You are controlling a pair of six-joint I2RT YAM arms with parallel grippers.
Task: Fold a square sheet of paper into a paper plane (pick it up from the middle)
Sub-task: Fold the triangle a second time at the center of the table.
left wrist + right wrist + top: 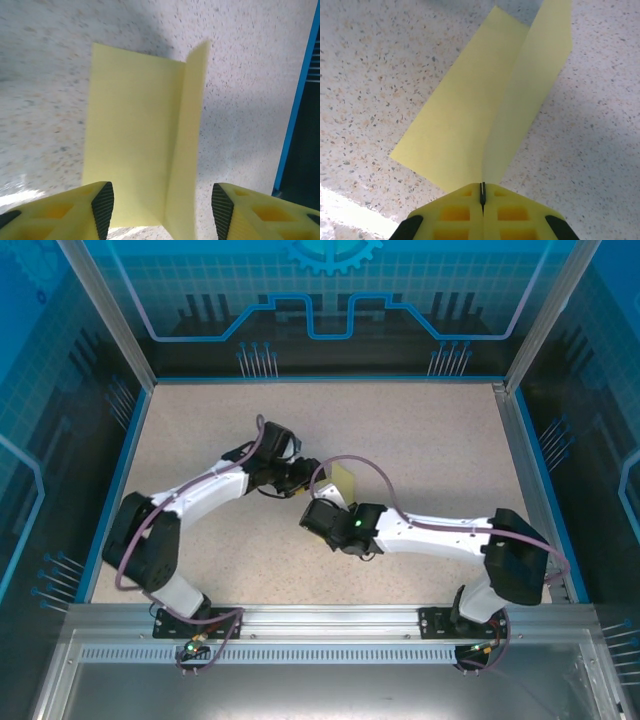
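Speckled beige table (430, 440), blue printed walls (330, 300) all round, and both arms reaching in to meet near the middle. The yellow paper (485, 115) sits right between them. It has one crease down it, so it stands open like a shallow V, one half lower and flatter, the other tipped up. I honestly can't tell if the lower half rests on the table or hangs just above it.

The right gripper (482, 192) is clamped fully together, and the end of the crease runs straight into the seam between its jaws, so it has the paper pinched right on the fold. The left gripper (162, 210) is spread wide and holding nothing. Its black pads (102, 207) sit either side of the paper's near edge with the crease between them. One corner is very close to a pad, and I can't say whether it touches.

My take on handling: this stuff weighs next to nothing and is floppy everywhere except along that crease, which acts like a little spine. Grab on the fold and both halves follow along. Grab a loose flap and it'll probably bend, droop or slide out. It'd likely be slick against the pads too, and too hard a squeeze or any sideways tug could wrinkle or tear it. I'd say a second pinch further along the fold is the safest spot.
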